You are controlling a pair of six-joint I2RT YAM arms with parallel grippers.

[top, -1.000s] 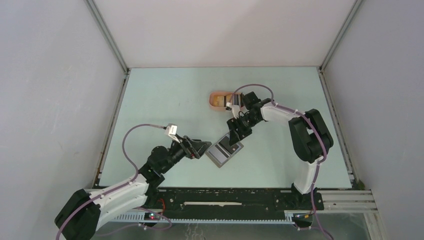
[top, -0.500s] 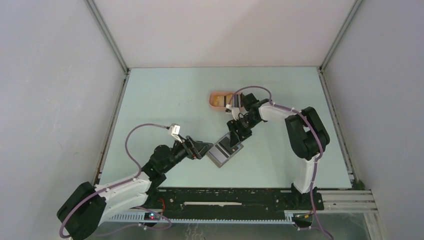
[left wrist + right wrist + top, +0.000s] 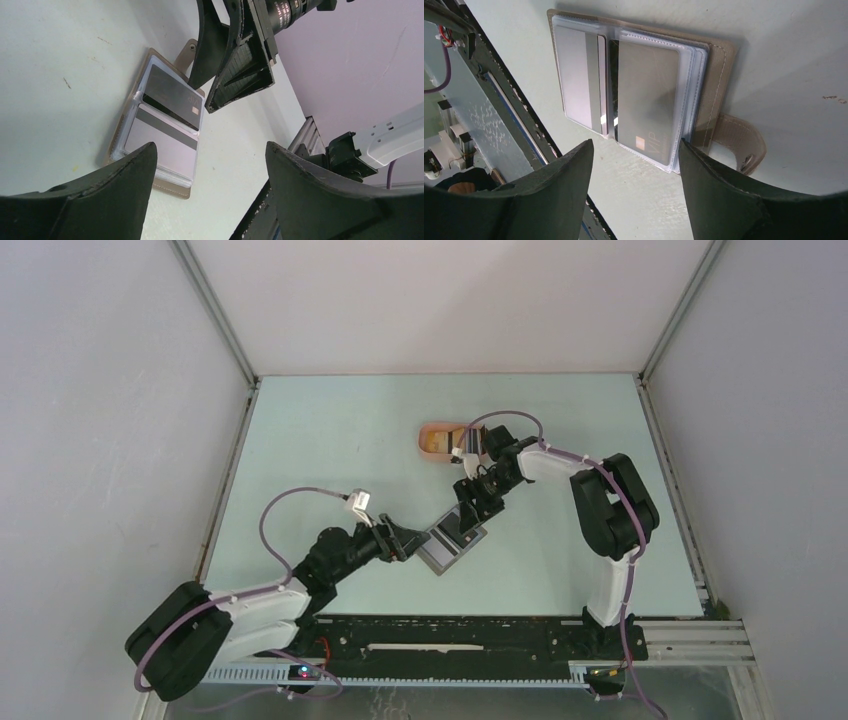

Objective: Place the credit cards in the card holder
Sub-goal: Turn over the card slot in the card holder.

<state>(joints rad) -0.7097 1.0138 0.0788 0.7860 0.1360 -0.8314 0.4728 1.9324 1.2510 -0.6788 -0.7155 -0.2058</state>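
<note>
As my left end effector (image 3: 408,539) is moving in beside the open card holder (image 3: 452,544) on the bench (image 3: 330,440), released and empty like my right end effector (image 3: 470,510) above it, two cards (image 3: 172,102) are sitting in its sleeves; likely I'm steadying it for more.

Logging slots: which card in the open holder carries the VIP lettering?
The darker card, on the strap side; the pale striped card beside it shows none.
</note>
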